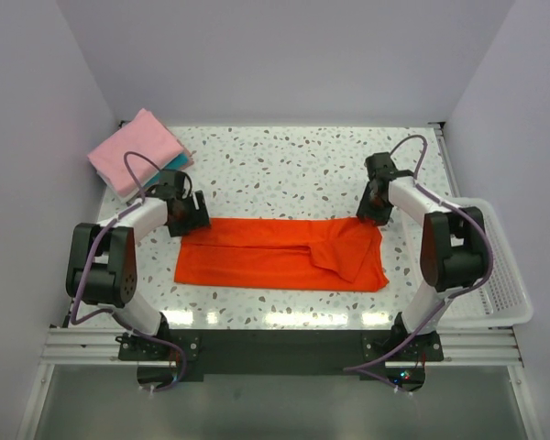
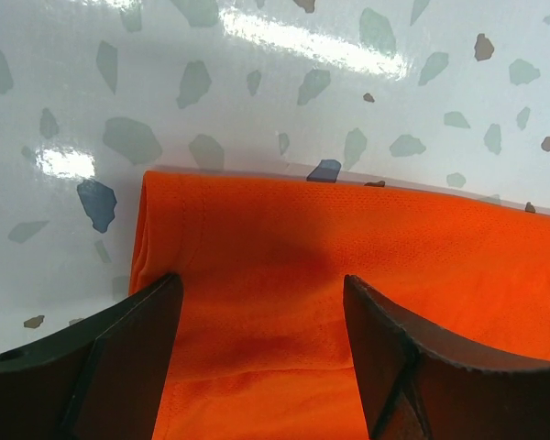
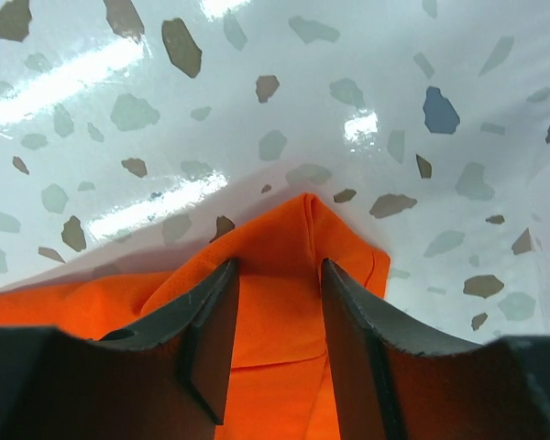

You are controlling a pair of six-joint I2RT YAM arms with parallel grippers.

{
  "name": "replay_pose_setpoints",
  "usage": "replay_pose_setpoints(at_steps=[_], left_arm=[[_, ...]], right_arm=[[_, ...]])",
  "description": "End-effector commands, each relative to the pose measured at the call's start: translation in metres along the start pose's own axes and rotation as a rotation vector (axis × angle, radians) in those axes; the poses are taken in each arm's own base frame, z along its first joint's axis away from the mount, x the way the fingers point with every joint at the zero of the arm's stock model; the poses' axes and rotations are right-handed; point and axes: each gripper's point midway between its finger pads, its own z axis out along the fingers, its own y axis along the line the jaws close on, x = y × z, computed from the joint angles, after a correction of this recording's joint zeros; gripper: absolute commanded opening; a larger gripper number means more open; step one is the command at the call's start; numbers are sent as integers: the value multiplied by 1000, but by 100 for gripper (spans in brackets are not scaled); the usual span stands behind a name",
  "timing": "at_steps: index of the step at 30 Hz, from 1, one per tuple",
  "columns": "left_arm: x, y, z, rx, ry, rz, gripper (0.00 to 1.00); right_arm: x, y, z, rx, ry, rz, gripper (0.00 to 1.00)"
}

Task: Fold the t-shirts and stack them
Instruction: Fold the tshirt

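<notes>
When read from the near edge outward: first the orange-red t-shirt (image 1: 275, 257), flat on the speckled table (image 1: 284, 165) and folded to a long band. Stretched left to right between the two arms, with a doubled, rumpled flap at its right end. Near hem well clear of the arm bases.

Off to the right, beside the right arm: white mesh basket (image 1: 509, 275), at the table's right side, apart from the cloth.

At the band's far left corner: left gripper (image 1: 191, 215), pointing down. Jaws spread wide, one finger (image 2: 119, 367) just inside the cloth's left edge, the other further in. Orange fabric smooth across the whole gap, nothing pinched; cannot tell whether the tips touch the cloth.

At the far right corner: right gripper (image 1: 371, 209), also low over the shirt. Jaws about half apart, a narrower gap than the left pair, astride a raised crease running up to the corner's tip. Cloth between the fingers (image 3: 211, 321), yet pads not pressed together on it.

Farthest, in the table's far left corner, well apart from the band: folded pink t-shirt (image 1: 136, 151), a small rectangle, atop a teal t-shirt (image 1: 177, 160) seen only as a thin edge.
</notes>
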Motion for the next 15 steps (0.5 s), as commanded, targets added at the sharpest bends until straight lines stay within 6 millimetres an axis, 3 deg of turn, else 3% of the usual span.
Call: replay_pose_setpoints(at_steps=[1,6,9,12,13,15], left_arm=[[0,4,2,-13,-16,1,76],[10,10,4,-33,0,-6,76],[12,11,4,-36,2,-8,76],[14,17,3,-62,3,-20,76],[16,20,2,-71,9,-28,76],[19,26,1,-85,12,-56,76]], right_arm=[[-13,6,10,-29,-52,12,42],[-11,7,20,-34,-29,8,29],[-8,6,23,-27,-15,0,27],[-2,-2,28,3,9,-6,13],[-2,-6,28,21,8,-4,3],[1,-12,27,49,18,-7,0]])
